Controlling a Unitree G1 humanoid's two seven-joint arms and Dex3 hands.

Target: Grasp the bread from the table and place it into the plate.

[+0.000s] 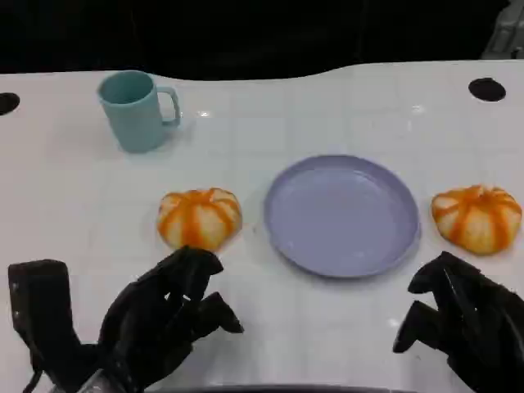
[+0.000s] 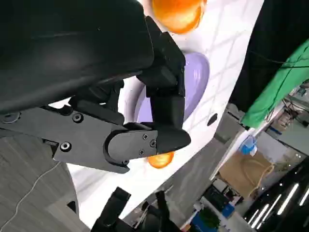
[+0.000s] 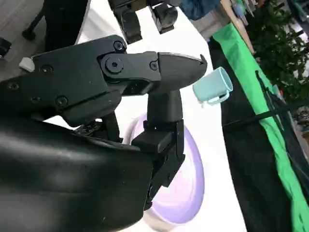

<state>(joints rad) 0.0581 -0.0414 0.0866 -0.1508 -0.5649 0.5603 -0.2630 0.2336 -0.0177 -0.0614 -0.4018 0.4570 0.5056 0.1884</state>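
While both arms sit low at the near edge, nothing has been picked up:

Left hand [image 1: 168, 315]: nearest to me on the left side, fingers loosely curled and apart, holding nothing; its fingertips lie just short of the left bun without touching it.

Right hand [image 1: 467, 315]: at the near right corner, fingers bent but spread, holding nothing; it sits on the near side of the right bun, apart from it.

Left bun [image 1: 199, 218]: a round, domed bread roll, pale cream with orange stripes running from the top down the sides like a small pumpkin; it rests on the table just left of the plate, not touching it.

Right bun [image 1: 477, 217]: same shape and stripes, on the table just right of the plate, near the picture's edge.

Plate [image 1: 342, 214]: a round, shallow lavender dish between the two buns, nothing in it.

Table [image 1: 270, 123]: white, glossy, with a faint grid of lines.

Mug [image 1: 135, 110]: pale teal, upright, handle to the right, at the far left and well apart from the buns.
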